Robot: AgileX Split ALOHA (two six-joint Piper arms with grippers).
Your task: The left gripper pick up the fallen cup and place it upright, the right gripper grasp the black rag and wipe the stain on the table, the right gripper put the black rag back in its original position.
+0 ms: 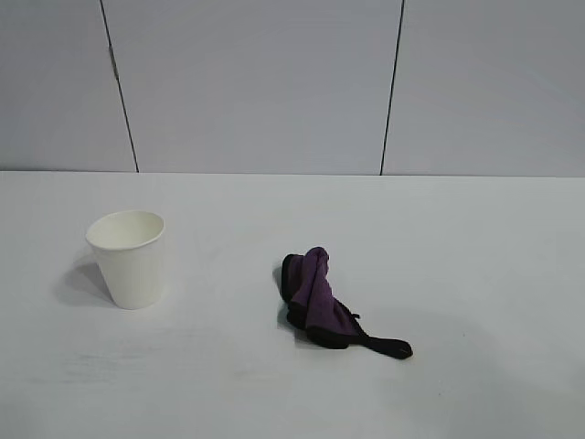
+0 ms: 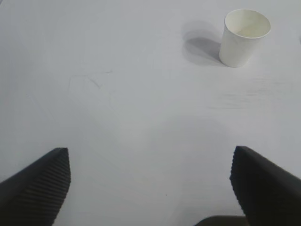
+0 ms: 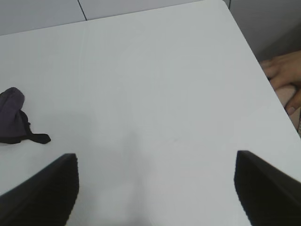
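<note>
Cup upright, rag bunched, no stain visible; both grippers empty, fingers spread.

Risk: left gripper [image 2: 150, 188] or right gripper [image 3: 155, 188] moving across could tip the light paper cup [image 1: 129, 258] or drag the soft purple rag [image 1: 320, 299] by its black tail; a hand [image 3: 284, 84] rests at the smooth white table [image 1: 475, 274] edge.

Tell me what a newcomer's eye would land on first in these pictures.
The purple, black-edged rag stands out most, bunched near the middle of the white table with its thin tail trailing toward the right. To its left, well apart, the white paper cup stands upright. In the right wrist view a person's hand rests at the table's edge, beyond the open right gripper.
</note>
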